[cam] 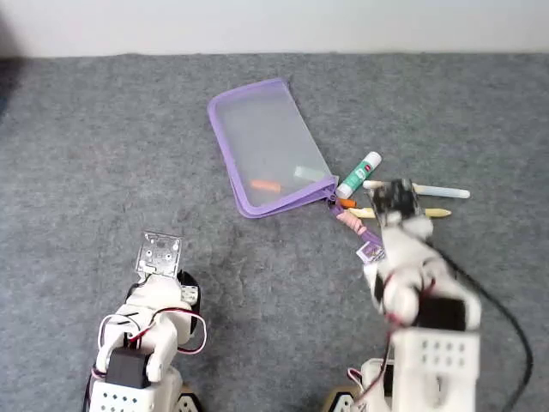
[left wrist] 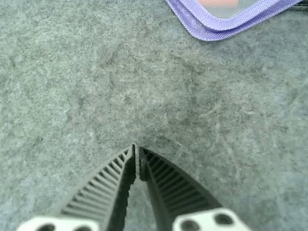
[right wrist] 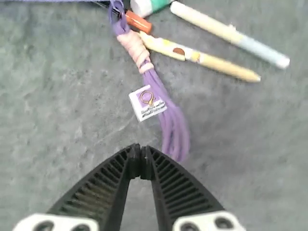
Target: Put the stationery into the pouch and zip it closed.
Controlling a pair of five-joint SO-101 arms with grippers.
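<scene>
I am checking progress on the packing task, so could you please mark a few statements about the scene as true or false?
1. The glue stick is inside the pouch. False: it lies outside on the grey surface, by the pouch's zipper corner.
2. An orange item lies inside the pouch. True.
3. The left gripper is shut on a pen. False: its fingers are shut on nothing, over bare grey surface.
4. A pale pen and a yellow pen lie outside the pouch. True.

One pouch (cam: 270,150), two pens (cam: 437,191) (cam: 434,211), one glue stick (cam: 358,174)
</scene>
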